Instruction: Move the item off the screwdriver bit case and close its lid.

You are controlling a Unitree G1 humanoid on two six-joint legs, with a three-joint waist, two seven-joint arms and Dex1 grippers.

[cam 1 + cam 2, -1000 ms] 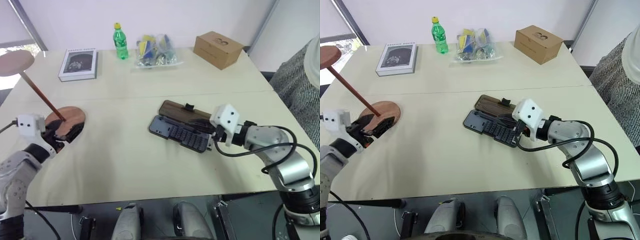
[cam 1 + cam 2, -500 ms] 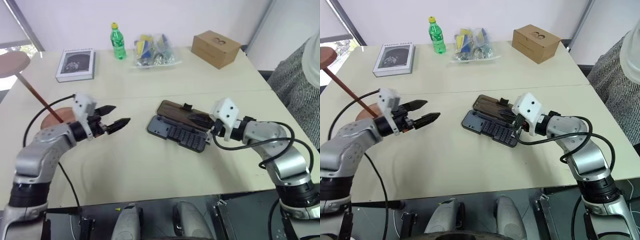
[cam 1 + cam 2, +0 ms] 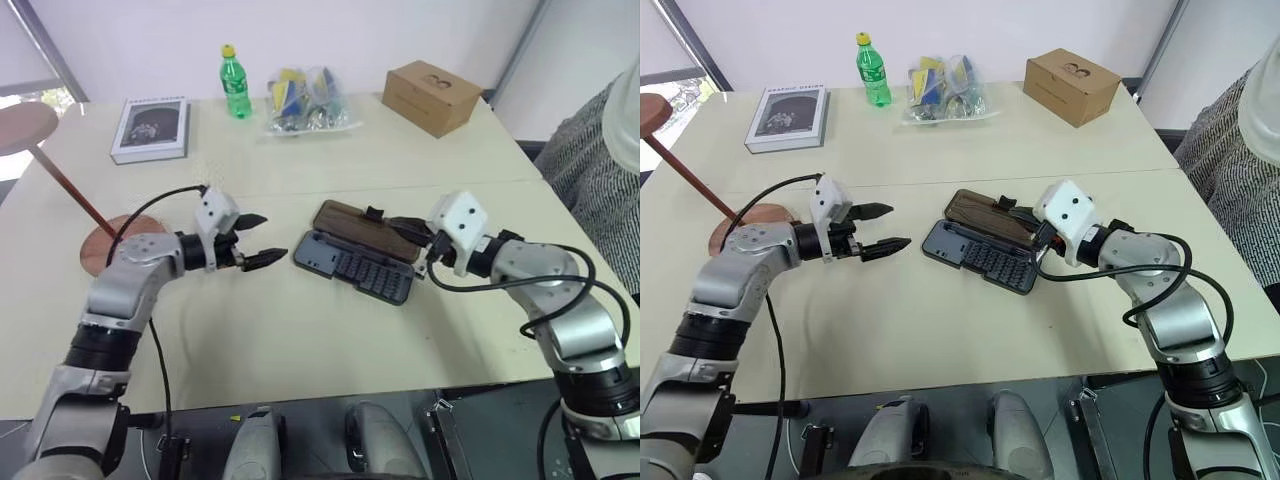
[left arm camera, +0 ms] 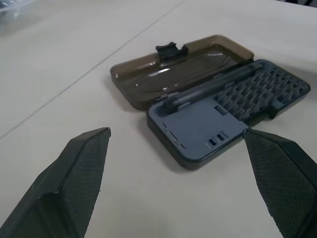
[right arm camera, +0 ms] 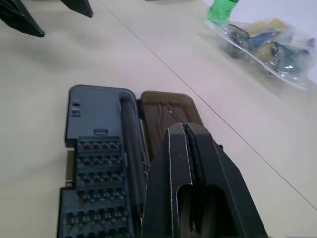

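The wooden stand [image 3: 110, 240] stands near the table's left edge, so only the closing is left. The screwdriver bit case [image 3: 362, 268] lies open mid-table; the left gripper [image 3: 257, 240], fingers spread, faces it, while the right gripper [image 3: 1025, 236], fingers clenched empty, hovers over the lid [image 3: 366, 230]. I think it is best to lift the lid's far long edge and fold it over slowly while the other hand steadies the base.

Matt plastic, polished wood, smooth counter

The screwdriver bit case [image 4: 223, 119] is matt dark grey plastic; its lid [image 4: 173, 74] looks glossy, brown and half clear. The item [image 3: 120, 235] is smooth reddish wood. The counter [image 3: 300, 340] is matt cream. The cardboard box [image 3: 435, 97] looks rough.
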